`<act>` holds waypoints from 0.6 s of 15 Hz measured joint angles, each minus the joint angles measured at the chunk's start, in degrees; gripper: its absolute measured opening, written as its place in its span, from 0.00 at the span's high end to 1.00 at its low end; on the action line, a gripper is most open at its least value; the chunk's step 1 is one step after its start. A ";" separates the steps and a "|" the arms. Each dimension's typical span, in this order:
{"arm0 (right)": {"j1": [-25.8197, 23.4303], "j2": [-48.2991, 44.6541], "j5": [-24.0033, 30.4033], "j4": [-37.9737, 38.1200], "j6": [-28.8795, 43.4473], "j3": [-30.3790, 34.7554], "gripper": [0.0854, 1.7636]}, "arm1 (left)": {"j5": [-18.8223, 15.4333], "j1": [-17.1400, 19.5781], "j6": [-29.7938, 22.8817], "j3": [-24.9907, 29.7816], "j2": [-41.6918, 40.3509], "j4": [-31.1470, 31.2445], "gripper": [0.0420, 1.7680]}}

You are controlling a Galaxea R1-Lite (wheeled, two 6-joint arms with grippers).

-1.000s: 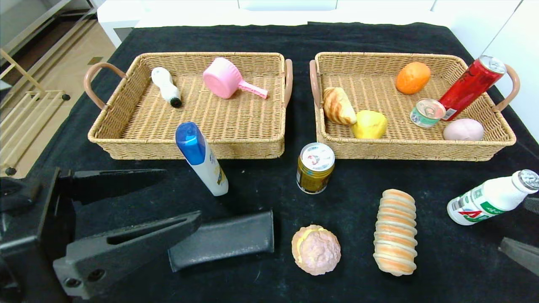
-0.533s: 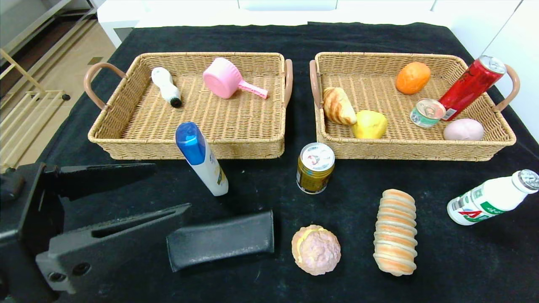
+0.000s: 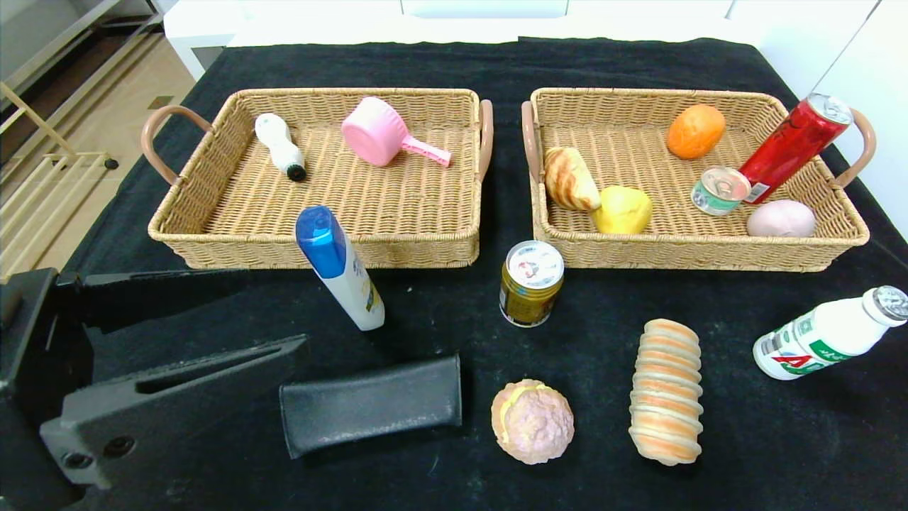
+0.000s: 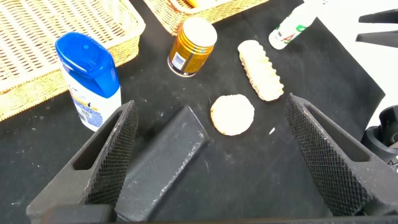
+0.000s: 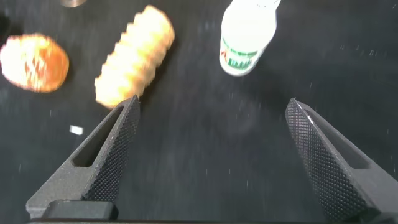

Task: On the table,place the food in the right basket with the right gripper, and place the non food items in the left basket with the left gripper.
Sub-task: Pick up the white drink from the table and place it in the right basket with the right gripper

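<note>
Black cloth covers the table (image 3: 454,64), and nearest, at seven o'clock, the left gripper (image 3: 163,333) is seen low over it with jaws spread wide, nothing between them. Just beside it at six lies the black case (image 3: 370,406). The right gripper (image 5: 211,155), out of the head view, is likewise spread wide and empty above bare cloth at the near right edge. Round bun (image 3: 533,421) and ridged roll (image 3: 665,390) lie at five o'clock, the white bottle (image 3: 826,333) at four, all well apart. The blue-capped bottle (image 3: 339,267) and gold can (image 3: 531,282) stand before the left basket (image 3: 312,245) and right basket (image 3: 699,252), which are set at eleven and one.
</note>
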 joint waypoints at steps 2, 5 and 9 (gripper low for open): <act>-0.22 1.16 -1.49 -6.03 0.66 2.27 0.03 | 0.02 0.00 0.02 0.00 -0.09 -0.01 0.03; -0.49 4.30 -2.82 -14.41 1.24 6.38 0.03 | 0.02 0.00 0.02 0.00 -0.23 0.00 0.03; -2.65 9.98 -3.28 -26.54 1.90 11.12 0.03 | 0.07 0.10 0.02 0.00 -0.30 -0.04 0.03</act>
